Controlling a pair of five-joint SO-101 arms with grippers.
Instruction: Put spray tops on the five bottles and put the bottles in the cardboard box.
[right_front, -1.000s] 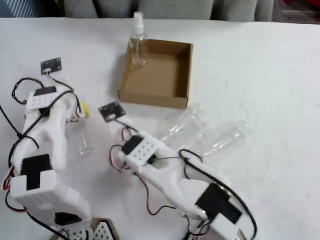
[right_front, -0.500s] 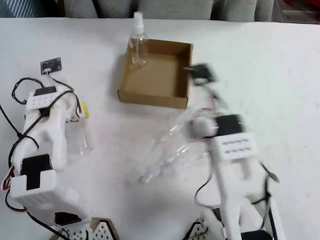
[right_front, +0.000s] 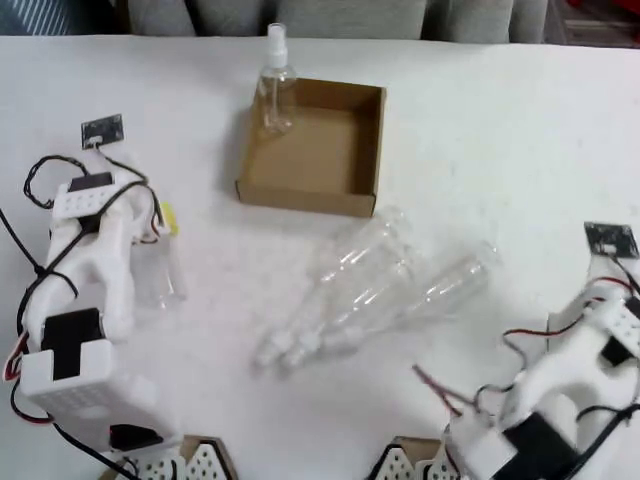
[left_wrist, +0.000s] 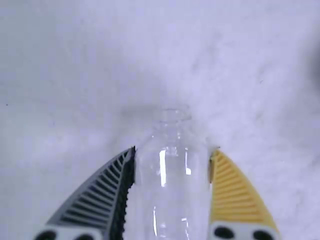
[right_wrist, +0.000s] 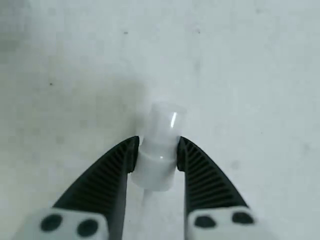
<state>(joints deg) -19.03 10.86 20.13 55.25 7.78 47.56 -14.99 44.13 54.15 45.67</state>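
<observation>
High view: one cardboard box (right_front: 300, 195) is noted at 12 o'clock, with one capped bottle (right_front: 274, 95) stood in its 11 o'clock corner. Three capped bottles (right_front: 370, 290) are laid at its 6 o'clock.
Left wrist: one uncapped bottle (left_wrist: 172, 195) is clamped by the left gripper (left_wrist: 171, 151).
Right wrist: one spray top (right_wrist: 162, 125) is pinched by the right gripper (right_wrist: 156, 142).

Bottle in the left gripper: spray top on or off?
Off. Left wrist view: the bottle in the left gripper ends in a bare open neck; right wrist view: a spray top sits in the right gripper.
</observation>
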